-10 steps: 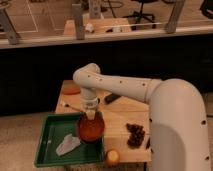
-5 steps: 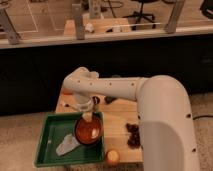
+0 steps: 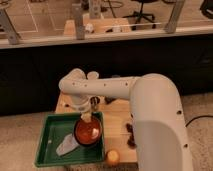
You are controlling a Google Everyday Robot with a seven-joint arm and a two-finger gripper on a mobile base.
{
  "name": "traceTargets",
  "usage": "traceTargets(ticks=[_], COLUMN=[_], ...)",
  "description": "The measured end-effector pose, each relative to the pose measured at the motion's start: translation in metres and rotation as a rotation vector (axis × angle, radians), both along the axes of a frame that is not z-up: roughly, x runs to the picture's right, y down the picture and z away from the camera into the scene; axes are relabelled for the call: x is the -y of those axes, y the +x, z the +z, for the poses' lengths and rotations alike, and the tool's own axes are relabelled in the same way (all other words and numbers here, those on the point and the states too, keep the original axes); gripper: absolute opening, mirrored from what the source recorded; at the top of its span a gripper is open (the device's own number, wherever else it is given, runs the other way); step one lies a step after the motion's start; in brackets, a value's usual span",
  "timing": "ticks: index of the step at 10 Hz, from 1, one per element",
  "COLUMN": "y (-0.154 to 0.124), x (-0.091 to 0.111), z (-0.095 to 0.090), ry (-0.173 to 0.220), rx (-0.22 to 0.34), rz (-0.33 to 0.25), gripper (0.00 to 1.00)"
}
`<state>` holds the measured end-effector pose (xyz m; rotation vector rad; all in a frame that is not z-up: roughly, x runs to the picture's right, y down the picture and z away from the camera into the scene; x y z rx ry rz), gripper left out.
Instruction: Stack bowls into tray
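The orange-red bowl (image 3: 88, 132) sits in the right part of the green tray (image 3: 47, 150). My gripper (image 3: 86, 118) points straight down and is opening above the bowl's far rim. The arm reaches in from the right and bends above the table's back-left corner. The purple bowl does not show anywhere in the camera view.
A pale crumpled piece (image 3: 67, 145) lies in the tray left of the bowl. On the wooden table (image 3: 116, 120) sit an orange fruit (image 3: 113, 157) at the front edge, a dark clump (image 3: 131, 135) at the right and a small dark object (image 3: 95, 101) behind the gripper.
The arm's elbow has swung left, and the gripper has shifted slightly left and lower, further over the tray.
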<state>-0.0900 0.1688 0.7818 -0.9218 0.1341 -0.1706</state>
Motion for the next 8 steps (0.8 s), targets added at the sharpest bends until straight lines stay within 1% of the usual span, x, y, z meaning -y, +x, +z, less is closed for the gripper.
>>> traceTargets(ticks=[1,2,6,7,8], y=[0.0005,0.0010,0.0027,0.0018,0.0030], x=[-0.0009,-0.0014,-0.0011,-0.0015,0.0016], z=[0.0017,0.0028,0.0060,0.0051,0.0057], ry=[0.002,0.003,-0.002,-0.018,-0.019], rx=[-0.007,-0.013,-0.031,-0.023,-0.014], rz=[-0.011,-0.015,-0.022,-0.015,-0.003], gripper=[0.75,0.79,0.80,0.80,0.80])
